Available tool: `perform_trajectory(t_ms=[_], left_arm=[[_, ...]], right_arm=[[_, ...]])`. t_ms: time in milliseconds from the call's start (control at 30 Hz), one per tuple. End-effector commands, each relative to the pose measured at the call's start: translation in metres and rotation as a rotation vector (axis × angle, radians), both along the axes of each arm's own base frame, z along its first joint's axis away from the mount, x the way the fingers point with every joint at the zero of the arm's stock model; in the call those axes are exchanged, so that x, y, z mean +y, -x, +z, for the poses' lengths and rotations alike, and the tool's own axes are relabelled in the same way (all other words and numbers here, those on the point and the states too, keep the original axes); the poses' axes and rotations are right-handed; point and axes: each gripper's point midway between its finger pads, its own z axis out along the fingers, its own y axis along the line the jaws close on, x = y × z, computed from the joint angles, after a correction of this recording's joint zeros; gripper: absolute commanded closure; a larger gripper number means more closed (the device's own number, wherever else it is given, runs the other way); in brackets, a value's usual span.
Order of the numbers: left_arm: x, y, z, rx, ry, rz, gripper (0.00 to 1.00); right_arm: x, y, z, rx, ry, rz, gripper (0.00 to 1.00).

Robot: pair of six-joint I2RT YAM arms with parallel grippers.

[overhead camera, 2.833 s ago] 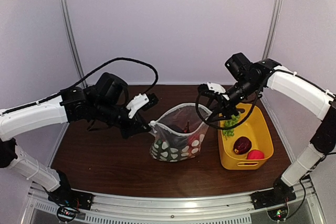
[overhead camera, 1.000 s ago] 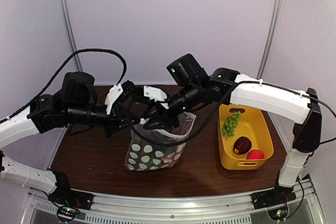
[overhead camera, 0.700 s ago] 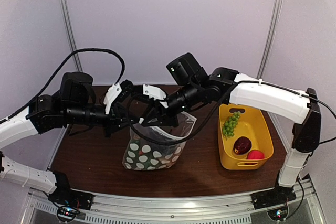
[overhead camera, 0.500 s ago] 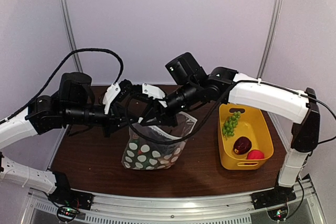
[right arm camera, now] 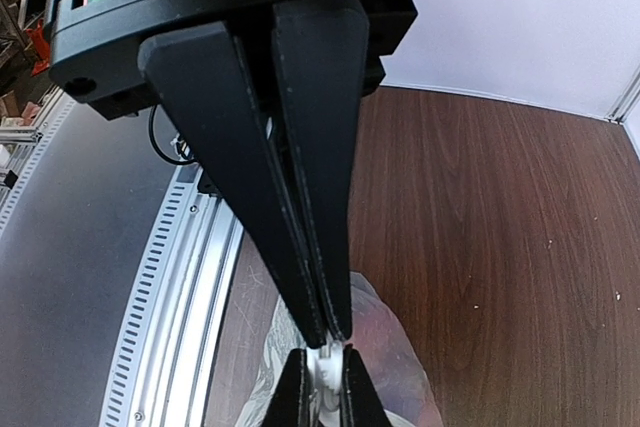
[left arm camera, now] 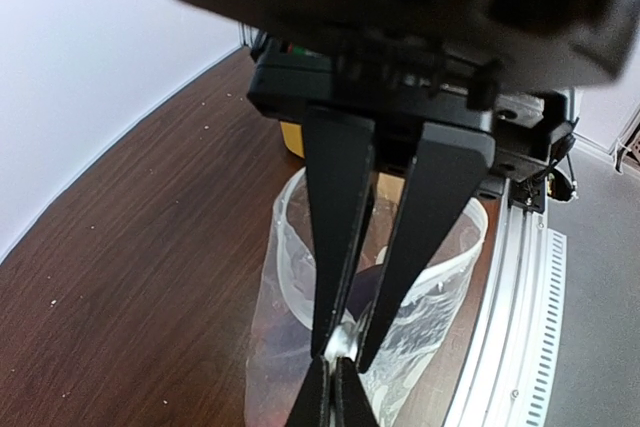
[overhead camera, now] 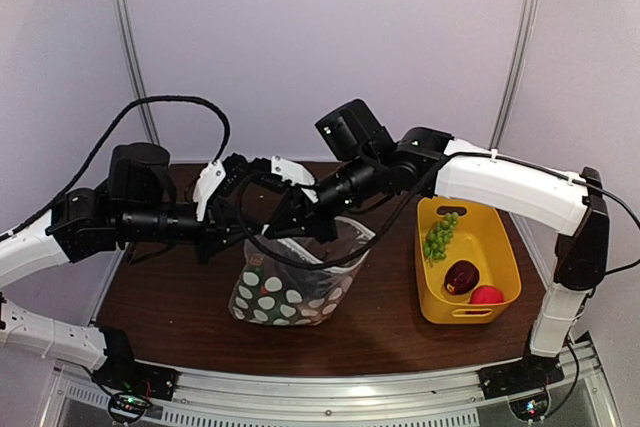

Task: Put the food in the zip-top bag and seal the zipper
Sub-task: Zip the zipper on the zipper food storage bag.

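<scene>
The zip-top bag [overhead camera: 285,292] stands open on the table, with dark and red food inside; a dark purple piece [left arm camera: 385,282] shows through its mouth. My left gripper [overhead camera: 252,233] and right gripper [overhead camera: 278,229] meet tip to tip at the bag's left top corner. In the left wrist view my left gripper [left arm camera: 332,365] is shut on the bag's edge. In the right wrist view my right gripper [right arm camera: 322,355] is shut on the white zipper [right arm camera: 326,375]. Green grapes [overhead camera: 438,235], a dark eggplant [overhead camera: 461,276] and a red piece [overhead camera: 487,295] lie in the tub.
The yellow tub [overhead camera: 500,247] stands at the right of the brown table [overhead camera: 170,292]. Grey walls close the back and sides. A metal rail [overhead camera: 330,392] runs along the near edge. My right arm reaches across above the bag's mouth.
The right arm left the bag's right corner and came to the bag's left corner beside the left gripper. Over the last second both grippers and the bag have drifted slightly left.
</scene>
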Motion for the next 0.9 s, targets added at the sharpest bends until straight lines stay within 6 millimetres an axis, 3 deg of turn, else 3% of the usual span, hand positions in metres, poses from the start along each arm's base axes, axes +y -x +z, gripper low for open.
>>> perform_trajectory(t_ms=[0, 167, 367, 867], left_arm=[[0.006, -0.009, 0.023, -0.097, 0.073, 0.054, 1.0], [0.022, -0.014, 0.033, -0.14, 0.091, 0.127, 1.0], [0.038, -0.023, 0.031, -0.163, 0.075, 0.221, 1.0], [0.047, -0.038, 0.022, -0.17, 0.049, 0.307, 1.0]], right_arm=[[-0.005, -0.003, 0.009, -0.045, -0.007, 0.011, 1.0], [-0.025, -0.021, -0.009, -0.084, 0.079, -0.023, 1.0], [-0.055, -0.045, -0.023, -0.084, 0.169, -0.068, 1.0], [-0.134, -0.074, -0.061, -0.064, 0.349, -0.161, 1.0]])
